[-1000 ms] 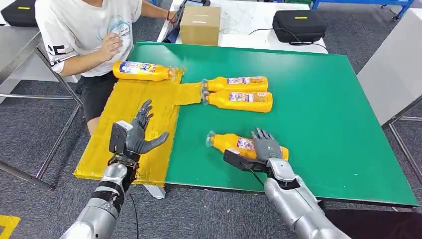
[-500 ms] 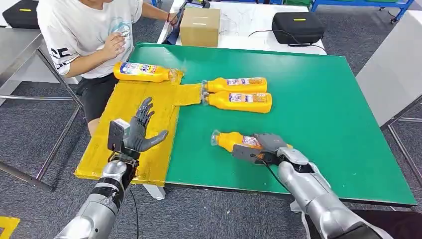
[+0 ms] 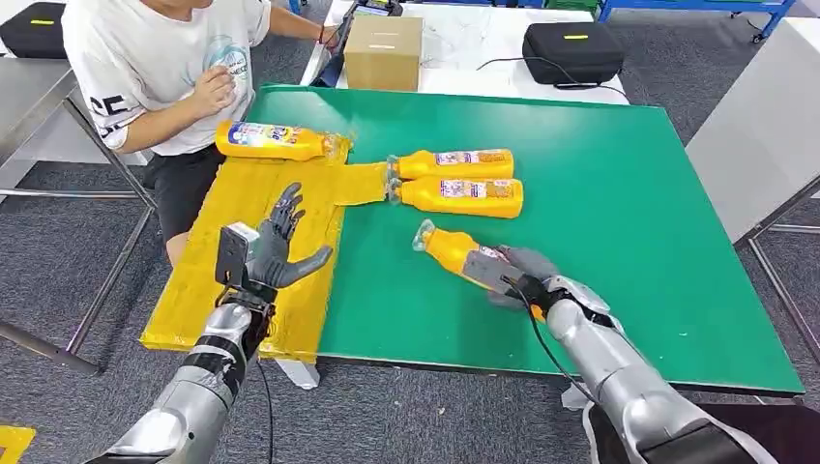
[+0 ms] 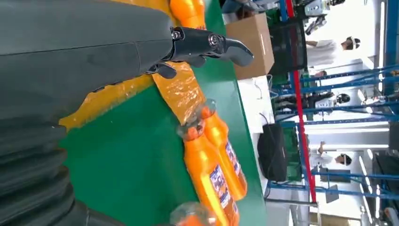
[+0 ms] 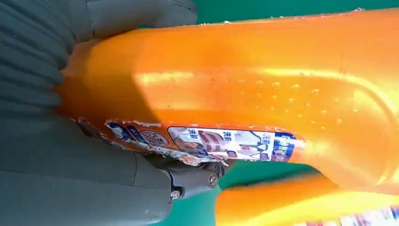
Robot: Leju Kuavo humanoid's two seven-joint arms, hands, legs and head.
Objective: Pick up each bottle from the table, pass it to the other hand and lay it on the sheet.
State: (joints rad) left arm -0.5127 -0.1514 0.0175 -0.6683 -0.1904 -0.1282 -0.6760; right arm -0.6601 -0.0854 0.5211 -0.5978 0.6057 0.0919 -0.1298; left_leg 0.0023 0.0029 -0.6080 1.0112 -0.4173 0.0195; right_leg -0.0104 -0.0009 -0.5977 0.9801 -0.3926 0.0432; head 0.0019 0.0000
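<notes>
Right hand (image 3: 519, 274) grips an orange bottle (image 3: 462, 256), cap end tilted up over the green table (image 3: 619, 193). Left hand (image 3: 276, 253) empty, fingers spread, above the yellow sheet (image 3: 251, 203). Two orange bottles (image 3: 454, 181) lie side by side mid-table; another bottle (image 3: 271, 141) lies on the sheet's far edge.

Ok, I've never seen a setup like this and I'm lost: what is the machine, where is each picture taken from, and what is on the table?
It is a humanoid robot with two silver arms. The wide picture comes from its head, looking down; the other two come from cameras at its wrists. On the green table lie orange bottles: a pair of bottles side by side and one bottle on the yellow sheet, near a seated person. The right hand grips a fourth, the held bottle, close up in the right wrist picture. The left hand waits open above the sheet.
</notes>
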